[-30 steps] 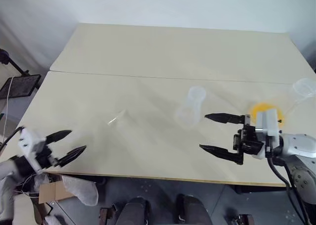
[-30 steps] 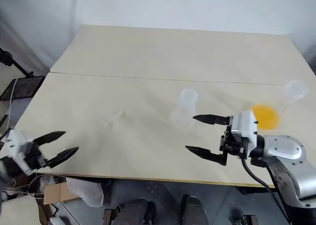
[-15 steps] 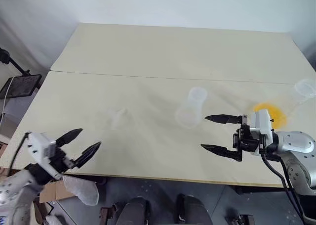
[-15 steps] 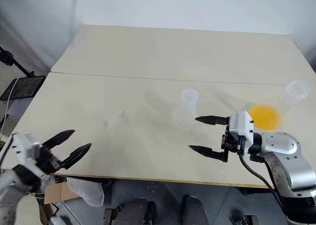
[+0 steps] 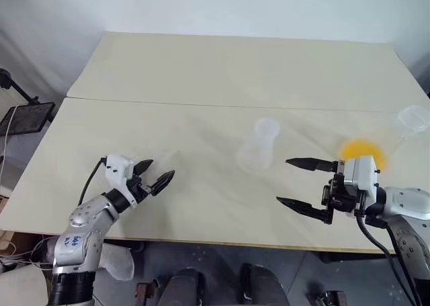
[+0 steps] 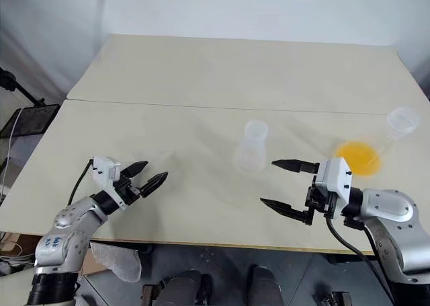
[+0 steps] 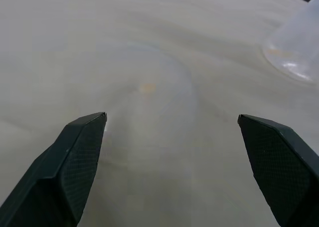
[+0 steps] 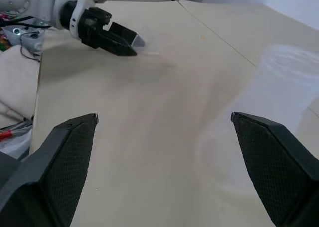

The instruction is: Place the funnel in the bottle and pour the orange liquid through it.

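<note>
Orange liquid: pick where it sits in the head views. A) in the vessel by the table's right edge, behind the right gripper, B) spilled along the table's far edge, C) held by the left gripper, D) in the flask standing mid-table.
A: the orange liquid glows beyond the open right gripper, near the table's right edge; the mid-table bottle looks clear, and the open left gripper holds nothing.

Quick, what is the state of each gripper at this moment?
Left gripper: open, holding nothing, over the table.
Right gripper: open, holding nothing, beside the bottle.
</note>
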